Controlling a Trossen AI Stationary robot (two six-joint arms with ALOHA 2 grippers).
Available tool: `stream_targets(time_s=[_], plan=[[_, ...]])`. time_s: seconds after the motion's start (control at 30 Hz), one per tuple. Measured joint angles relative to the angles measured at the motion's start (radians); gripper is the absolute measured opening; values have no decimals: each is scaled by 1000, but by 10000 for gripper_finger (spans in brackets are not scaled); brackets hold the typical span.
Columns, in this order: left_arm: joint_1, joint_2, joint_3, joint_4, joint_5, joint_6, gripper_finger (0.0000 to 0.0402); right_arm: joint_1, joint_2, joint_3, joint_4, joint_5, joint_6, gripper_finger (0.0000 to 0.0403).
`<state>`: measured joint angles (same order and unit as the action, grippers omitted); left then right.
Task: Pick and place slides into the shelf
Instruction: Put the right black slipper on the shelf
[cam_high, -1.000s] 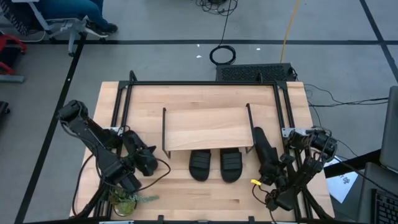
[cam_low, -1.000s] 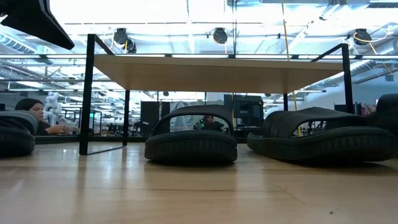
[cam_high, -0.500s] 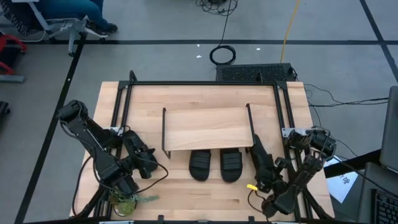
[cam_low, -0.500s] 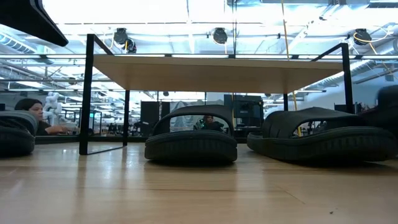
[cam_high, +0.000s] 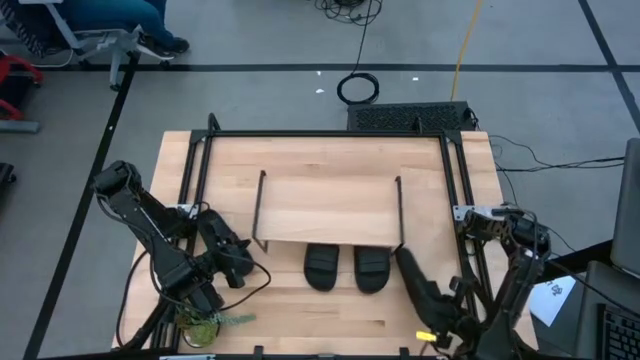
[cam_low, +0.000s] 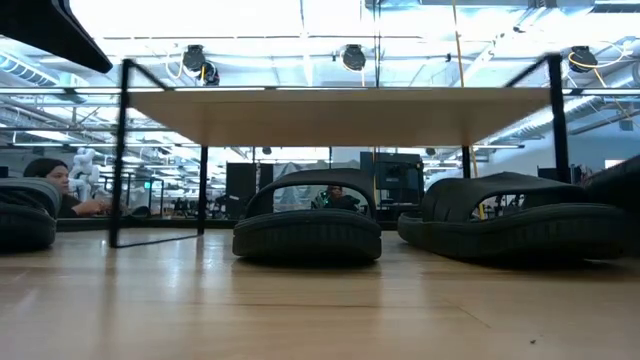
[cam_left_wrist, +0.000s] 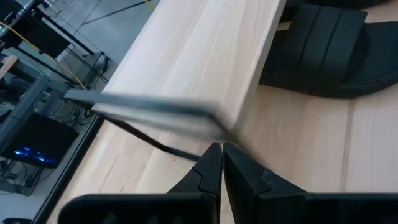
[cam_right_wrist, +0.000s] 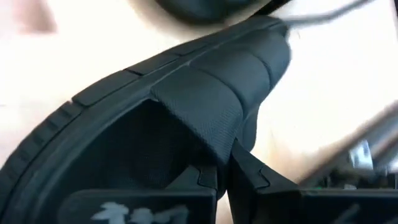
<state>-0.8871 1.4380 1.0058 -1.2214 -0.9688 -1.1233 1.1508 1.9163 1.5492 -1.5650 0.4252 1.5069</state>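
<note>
On the worktop's (cam_high: 330, 330) left side, the left pincer (cam_high: 237, 262) is raised near the shelf's (cam_high: 325, 208) left front leg, its fingers (cam_left_wrist: 210, 168) pressed together with nothing between them; its wrist view looks along the shelf's wood plank (cam_left_wrist: 199, 56) toward a slide (cam_left_wrist: 323, 50) lying under the plank's edge. At the far left of the low view, part of another slide (cam_low: 25, 210) rests on the worktop, outside the shelf's left leg. Toward the middle, two slides lie side by side under the shelf's front edge: the left slide (cam_high: 322, 266) and the right slide (cam_high: 372, 268), both half tucked beneath the plank with their near ends sticking out toward the front. From the low view the pair sit flat on the worktop, straps up, the left one (cam_low: 306, 220) just beside the right one (cam_low: 515, 220). Farther right, the right pincer (cam_high: 440, 318) is near the worktop's front edge, clamped on the fourth slide (cam_high: 415, 285), which points up toward the shelf's right front leg. Its wrist view shows the fingers (cam_right_wrist: 208, 177) closed on the ribbed strap (cam_right_wrist: 199, 106) of that slide. Beyond the worktop, a person is seated at the room's far left (cam_low: 50, 180).
</note>
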Motion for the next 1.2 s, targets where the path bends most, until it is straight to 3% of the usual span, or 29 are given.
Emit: stream_targets(time_s=[0.2, 0.7, 0.87, 1.2], plan=[[0, 0, 0, 6, 0, -14, 21, -12, 0, 65, -4, 73, -105, 0], [0, 0, 0, 7, 27, -30, 21, 8, 0, 79, -7, 48, -133, 0], [0, 0, 0, 6, 27, -12, 21, 42, 0, 144, -7, 29, -171, 0], [0, 0, 0, 6, 27, -11, 21, 49, 0, 346, -5, 314, -383, 0]])
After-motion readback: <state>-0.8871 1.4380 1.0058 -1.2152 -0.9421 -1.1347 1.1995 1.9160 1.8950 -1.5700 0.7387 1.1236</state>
